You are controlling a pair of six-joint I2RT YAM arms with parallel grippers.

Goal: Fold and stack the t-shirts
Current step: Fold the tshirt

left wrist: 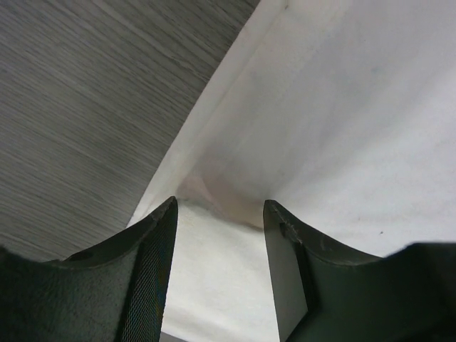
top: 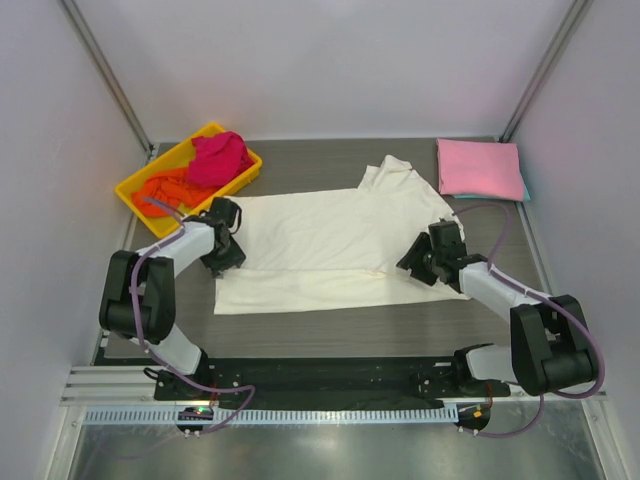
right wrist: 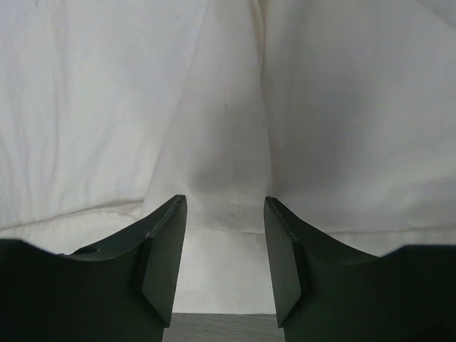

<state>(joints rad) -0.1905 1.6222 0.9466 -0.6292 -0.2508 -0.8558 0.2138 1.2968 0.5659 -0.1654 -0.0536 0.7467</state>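
Note:
A cream-white t-shirt (top: 320, 245) lies spread flat across the middle of the table, its lower part folded over itself. My left gripper (top: 228, 250) rests at the shirt's left edge. In the left wrist view that gripper (left wrist: 219, 203) stands open, with a raised crease of the t-shirt (left wrist: 342, 107) just beyond its tips. My right gripper (top: 415, 262) sits at the shirt's right edge. The right wrist view shows it (right wrist: 224, 199) open above the t-shirt (right wrist: 107, 107), with a soft ridge of cloth running away from the gap. Neither gripper pinches anything.
A folded pink shirt (top: 480, 168) lies at the back right with a teal edge (top: 524, 192) showing under it. The yellow tray (top: 135, 190) at the back left holds a magenta shirt (top: 220, 158) and an orange shirt (top: 170, 188). Dark wood-grain table (left wrist: 85, 107) borders the cloth.

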